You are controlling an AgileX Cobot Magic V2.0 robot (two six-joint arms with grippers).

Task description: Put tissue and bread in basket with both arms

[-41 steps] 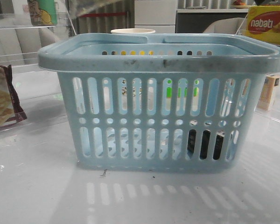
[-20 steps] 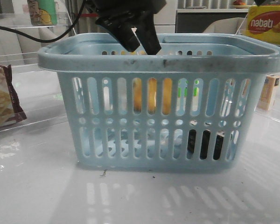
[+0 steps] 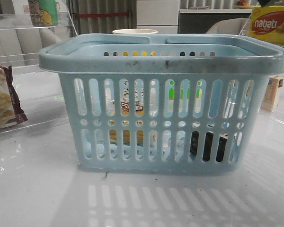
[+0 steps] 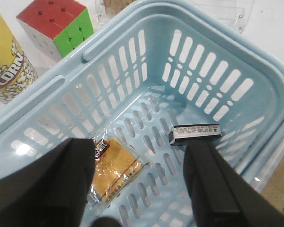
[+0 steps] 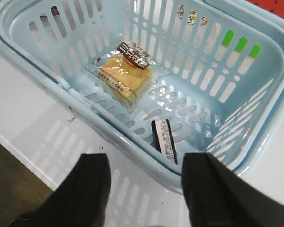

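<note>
The light blue basket [image 3: 165, 61] stands mid-table. Inside it, the bread [image 4: 116, 172] lies flat on the floor in its clear packet, also showing through the slots [image 3: 125, 127] and in the right wrist view [image 5: 123, 75]. The black tissue [image 4: 195, 133] pack sits on edge on the floor near a side wall [image 3: 208, 146] [image 5: 164, 141]. My left gripper [image 4: 139, 158] hangs open above the basket's inside, nothing between its fingers. My right gripper [image 5: 146, 165] is open and empty, high over the basket's rim [image 5: 33, 71] and the white table beside it. Neither gripper shows in the front view.
A popcorn cup [image 4: 7, 71] and a colour cube [image 4: 57, 23] stand just behind the basket. A cracker packet [image 3: 2, 97] lies at the left, a small carton [image 3: 273, 92] at the right, and a yellow nabati box [image 3: 272, 23] at the back right.
Half a second ago the left gripper was at the basket's top with the bread falling inside. Now the gripper has left the front view and the bread lies on the basket floor.
</note>
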